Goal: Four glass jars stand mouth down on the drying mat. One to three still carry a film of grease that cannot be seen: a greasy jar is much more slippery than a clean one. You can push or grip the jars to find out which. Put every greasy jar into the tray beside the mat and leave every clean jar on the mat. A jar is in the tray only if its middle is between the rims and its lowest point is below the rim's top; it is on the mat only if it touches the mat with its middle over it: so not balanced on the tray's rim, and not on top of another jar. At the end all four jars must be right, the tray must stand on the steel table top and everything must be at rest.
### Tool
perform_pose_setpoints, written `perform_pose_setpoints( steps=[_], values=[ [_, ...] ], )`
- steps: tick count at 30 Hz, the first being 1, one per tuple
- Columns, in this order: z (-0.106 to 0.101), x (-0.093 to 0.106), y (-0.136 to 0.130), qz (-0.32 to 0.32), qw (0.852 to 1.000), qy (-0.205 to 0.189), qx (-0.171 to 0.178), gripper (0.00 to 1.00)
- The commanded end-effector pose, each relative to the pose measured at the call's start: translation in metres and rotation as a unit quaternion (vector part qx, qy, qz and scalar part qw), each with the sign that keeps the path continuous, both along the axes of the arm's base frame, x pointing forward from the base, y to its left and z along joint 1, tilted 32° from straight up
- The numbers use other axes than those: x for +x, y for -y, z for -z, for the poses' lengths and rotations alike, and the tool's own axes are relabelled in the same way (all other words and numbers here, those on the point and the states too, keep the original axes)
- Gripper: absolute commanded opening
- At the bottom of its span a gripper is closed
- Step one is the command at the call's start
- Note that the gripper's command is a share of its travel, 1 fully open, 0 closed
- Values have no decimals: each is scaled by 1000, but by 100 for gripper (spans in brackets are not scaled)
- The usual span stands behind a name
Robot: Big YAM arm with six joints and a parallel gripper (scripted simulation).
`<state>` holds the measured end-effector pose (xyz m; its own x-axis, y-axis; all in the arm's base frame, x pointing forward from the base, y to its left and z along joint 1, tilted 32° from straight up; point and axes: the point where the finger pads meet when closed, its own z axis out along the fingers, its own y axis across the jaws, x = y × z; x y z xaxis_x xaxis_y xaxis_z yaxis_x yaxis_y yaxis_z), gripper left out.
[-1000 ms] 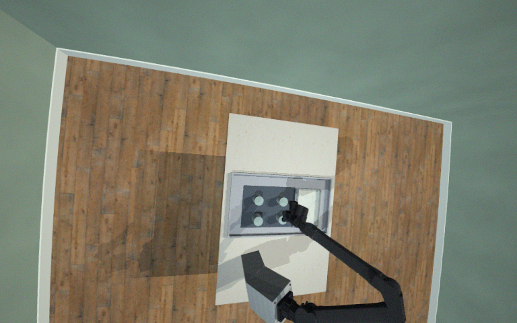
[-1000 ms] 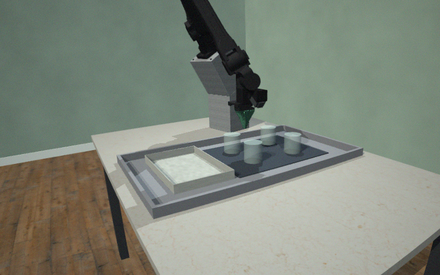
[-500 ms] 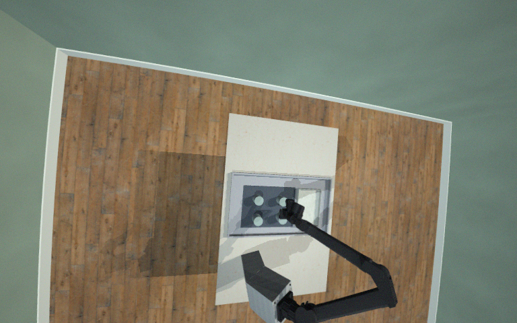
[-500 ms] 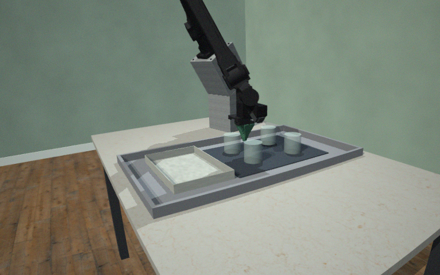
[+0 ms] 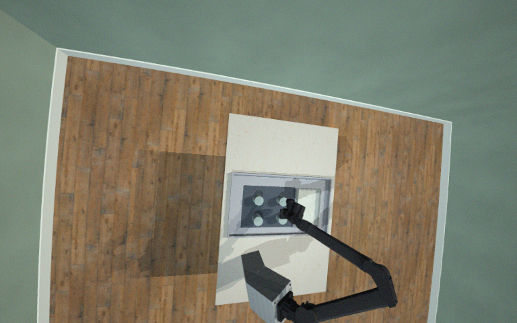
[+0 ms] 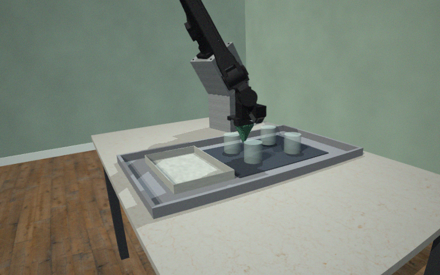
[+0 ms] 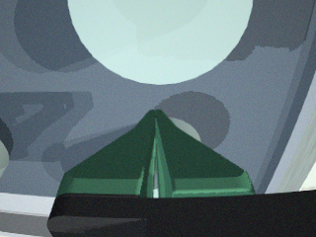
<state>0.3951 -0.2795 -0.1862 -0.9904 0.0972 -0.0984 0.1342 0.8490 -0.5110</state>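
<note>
Reading the exterior view from left to right, the tray [image 5: 310,188] [image 6: 204,182] [image 7: 296,160] is sitting at eight o'clock from the fingers [image 5: 288,208] [image 6: 243,141], and the left jar [image 5: 282,221] [image 6: 231,144] [image 7: 188,129] is standing at nine; the fingers themselves are pointing down, closed with nothing between them; then, at five o'clock, comes the front jar [image 5: 282,200] [image 6: 252,153] [image 7: 160,39], standing mouth down on the mat [image 5: 268,209] [image 6: 269,165] [image 7: 114,109], and that's the relation that matters! The wrist view is putting it straight at twelve, just beyond the tips, so a closed-finger push looks likely, probably needing a little more depth first. Farther over, the back jar [image 5: 258,220] [image 6: 268,135] [image 7: 2,160] and the right jar [image 5: 258,200] [image 6: 292,143] are both standing around three o'clock, upright on the mat.

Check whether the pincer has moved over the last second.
Yes: in the exterior view the pincer has dropped, its tip now below the top of the nearest jar.
</note>
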Motion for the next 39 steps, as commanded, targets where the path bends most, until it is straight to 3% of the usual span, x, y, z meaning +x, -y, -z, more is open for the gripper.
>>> perform_pose_setpoints(
  steps=[1,39],
  values=[
    [-2,4,9,0,1000,9,-4,0],
    [-3,8,10,0,1000,9,-4,0]
  ],
)
